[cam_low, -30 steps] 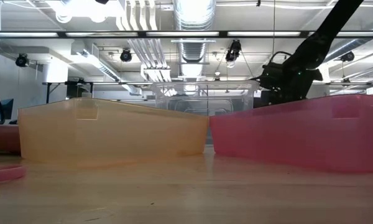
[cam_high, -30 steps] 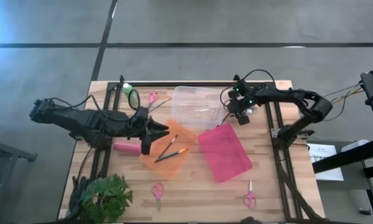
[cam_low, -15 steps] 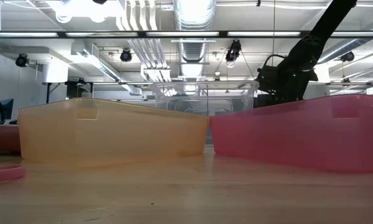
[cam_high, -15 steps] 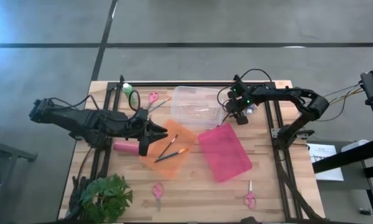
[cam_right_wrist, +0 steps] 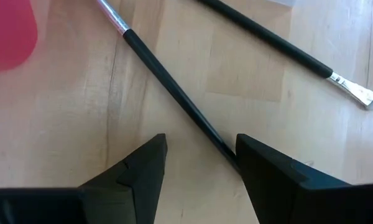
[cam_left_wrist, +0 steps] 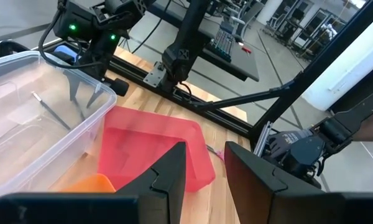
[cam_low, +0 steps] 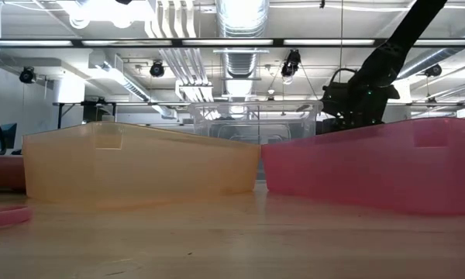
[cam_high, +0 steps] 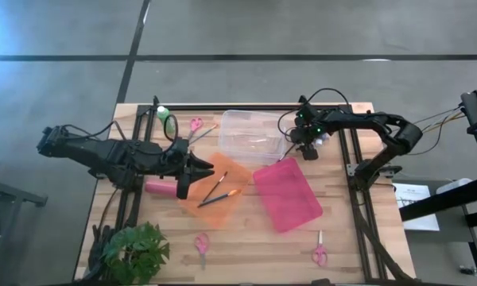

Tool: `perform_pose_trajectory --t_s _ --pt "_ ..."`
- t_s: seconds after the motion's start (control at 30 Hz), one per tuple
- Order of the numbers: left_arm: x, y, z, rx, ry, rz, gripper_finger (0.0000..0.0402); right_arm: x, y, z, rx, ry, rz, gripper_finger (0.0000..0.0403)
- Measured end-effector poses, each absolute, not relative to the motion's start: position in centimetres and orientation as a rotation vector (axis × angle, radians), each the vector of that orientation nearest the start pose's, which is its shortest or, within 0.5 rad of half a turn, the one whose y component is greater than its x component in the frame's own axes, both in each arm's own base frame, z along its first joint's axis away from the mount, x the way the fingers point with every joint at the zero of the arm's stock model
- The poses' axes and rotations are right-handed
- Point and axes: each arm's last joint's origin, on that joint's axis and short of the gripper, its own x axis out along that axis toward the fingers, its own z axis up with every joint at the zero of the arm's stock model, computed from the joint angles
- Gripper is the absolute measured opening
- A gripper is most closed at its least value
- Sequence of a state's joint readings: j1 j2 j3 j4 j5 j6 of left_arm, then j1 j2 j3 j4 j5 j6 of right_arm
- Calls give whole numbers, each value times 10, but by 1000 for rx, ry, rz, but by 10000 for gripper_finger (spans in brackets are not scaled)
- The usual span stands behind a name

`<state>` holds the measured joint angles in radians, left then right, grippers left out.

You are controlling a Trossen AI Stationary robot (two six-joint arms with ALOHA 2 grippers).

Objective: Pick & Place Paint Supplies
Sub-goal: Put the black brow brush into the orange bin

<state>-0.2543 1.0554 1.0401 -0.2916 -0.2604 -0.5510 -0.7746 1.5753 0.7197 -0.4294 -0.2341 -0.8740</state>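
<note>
Paintbrushes (cam_high: pixel 219 190) lie in orange tray (cam_high: pixel 200 208); pink tray (cam_high: pixel 287 193) beside.

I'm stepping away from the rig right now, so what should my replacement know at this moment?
Left gripper: open, empty, hovering at the orange tray's left edge.
Right gripper: open, empty, low over the table beside the clear bin, straddling one of two dark-handled brushes lying on the wood.
Done: two brushes lie in the orange tray.
Left: the two brushes under the right gripper, another brush left of the bin, the pink-red bottle and the green bottle on the table. The pink tray looks empty.
</note>
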Motion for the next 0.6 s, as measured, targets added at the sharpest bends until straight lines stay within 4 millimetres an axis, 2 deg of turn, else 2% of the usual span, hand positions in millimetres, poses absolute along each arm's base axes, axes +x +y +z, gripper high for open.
perform_pose_trajectory --t_s 0.6 --pt "222 -50 361 -476 286 88 121 175 -162 129 83 1293 20 195"
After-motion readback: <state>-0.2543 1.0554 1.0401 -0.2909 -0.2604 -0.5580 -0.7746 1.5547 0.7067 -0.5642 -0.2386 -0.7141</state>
